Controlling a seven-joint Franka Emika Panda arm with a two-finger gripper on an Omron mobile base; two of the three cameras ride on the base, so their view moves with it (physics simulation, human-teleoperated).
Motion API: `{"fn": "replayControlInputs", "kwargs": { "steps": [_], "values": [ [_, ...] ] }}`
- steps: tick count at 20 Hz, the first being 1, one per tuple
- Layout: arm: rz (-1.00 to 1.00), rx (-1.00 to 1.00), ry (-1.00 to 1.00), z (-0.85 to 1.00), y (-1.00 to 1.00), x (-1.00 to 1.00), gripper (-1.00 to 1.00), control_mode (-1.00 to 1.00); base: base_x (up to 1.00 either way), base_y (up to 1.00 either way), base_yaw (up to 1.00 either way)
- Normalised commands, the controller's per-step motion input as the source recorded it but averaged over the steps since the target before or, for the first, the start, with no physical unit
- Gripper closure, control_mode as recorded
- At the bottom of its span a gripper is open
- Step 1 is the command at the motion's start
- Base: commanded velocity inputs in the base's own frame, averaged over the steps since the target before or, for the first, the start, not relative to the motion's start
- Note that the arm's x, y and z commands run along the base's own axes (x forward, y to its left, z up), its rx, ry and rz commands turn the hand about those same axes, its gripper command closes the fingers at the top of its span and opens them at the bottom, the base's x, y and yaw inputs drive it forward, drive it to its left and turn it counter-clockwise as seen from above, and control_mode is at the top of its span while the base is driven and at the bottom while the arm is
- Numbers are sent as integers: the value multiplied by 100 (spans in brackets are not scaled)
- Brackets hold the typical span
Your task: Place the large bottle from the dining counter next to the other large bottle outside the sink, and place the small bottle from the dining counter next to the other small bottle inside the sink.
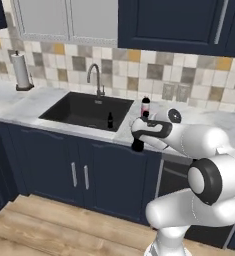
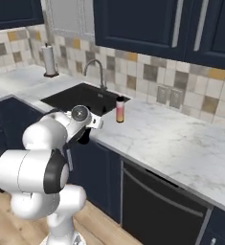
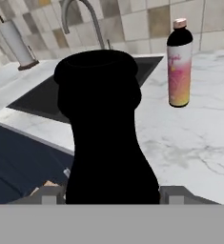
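My gripper (image 3: 111, 193) is shut on the large bottle (image 3: 104, 128), a black shape with a fingertip on each side of it in the hand view. From the base the large bottle (image 1: 137, 145) hangs under the hand at the worktop's front edge, right of the sink (image 1: 84, 110). The other large bottle (image 3: 179, 64), pinkish with a dark top, stands on the marble beyond, right of the basin. The other small bottle (image 1: 110, 120), tiny and dark, stands inside the sink near its right wall. The small bottle and the dining counter are out of view.
A grey gooseneck faucet (image 1: 95, 77) rises behind the basin. A paper towel roll (image 1: 21, 71) stands at the far left by the tiled backsplash. Bare marble worktop (image 2: 171, 139) stretches right of the pinkish bottle. Navy cabinets (image 1: 84, 175) sit below, and a dark appliance front (image 2: 157, 206).
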Motion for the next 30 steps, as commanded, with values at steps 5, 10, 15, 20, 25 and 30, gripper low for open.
{"fn": "replayControlInputs", "kwargs": {
  "steps": [5, 10, 15, 20, 25, 30],
  "values": [
    [0, 0, 0, 0, 0, 0, 100, 100, 49, 42, -29],
    [0, 0, 0, 0, 0, 0, 100, 100, 43, 24, -26],
    [0, 0, 0, 0, 0, 0, 100, 100, 38, 15, -27],
    [0, 0, 0, 0, 0, 0, 100, 100, 37, 31, -26],
    [0, 0, 0, 0, 0, 0, 100, 100, 47, 44, -24],
    [0, 0, 0, 0, 0, 0, 100, 100, 53, 30, -21]
  ]
}}
